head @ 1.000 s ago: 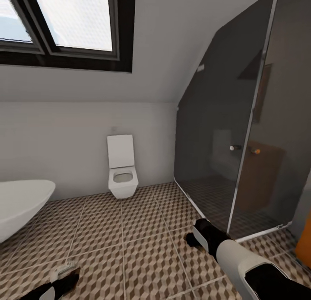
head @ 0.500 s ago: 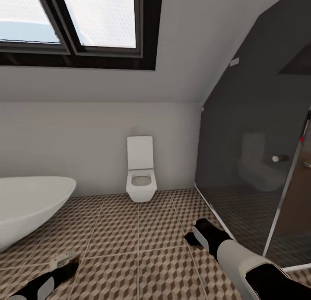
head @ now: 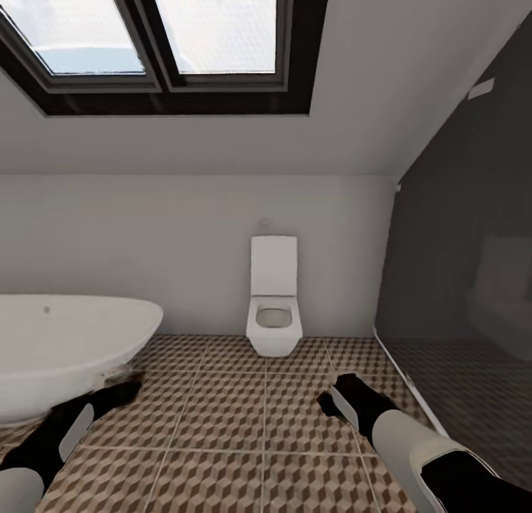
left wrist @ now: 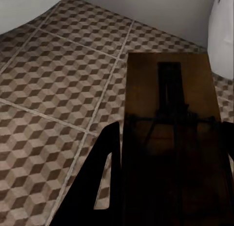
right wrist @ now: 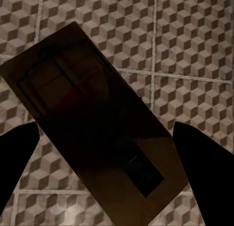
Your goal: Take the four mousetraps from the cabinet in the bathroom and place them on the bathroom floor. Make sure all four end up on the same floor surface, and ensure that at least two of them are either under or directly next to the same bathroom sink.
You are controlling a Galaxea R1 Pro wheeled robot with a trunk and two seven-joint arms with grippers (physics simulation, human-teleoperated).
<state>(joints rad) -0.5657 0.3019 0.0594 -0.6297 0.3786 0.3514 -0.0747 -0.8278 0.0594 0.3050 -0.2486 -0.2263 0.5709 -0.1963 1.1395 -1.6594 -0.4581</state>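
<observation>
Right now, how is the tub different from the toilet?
The tub is wide, low and rounded; the toilet is narrow, tall and boxy. The tub has no lid, while the toilet's lid stands up against the wall. The tub sits at the head view's left, by the left arm; the toilet stands at the middle of the back wall. Both are white and stand by the cube-pattern floor.

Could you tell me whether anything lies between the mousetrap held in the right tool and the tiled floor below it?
Nothing visible does. In the right wrist view the flat dark-brown mousetrap hangs over bare cube-patterned brown and beige floor tiles. The sink it should end up near is not in sight.
</observation>
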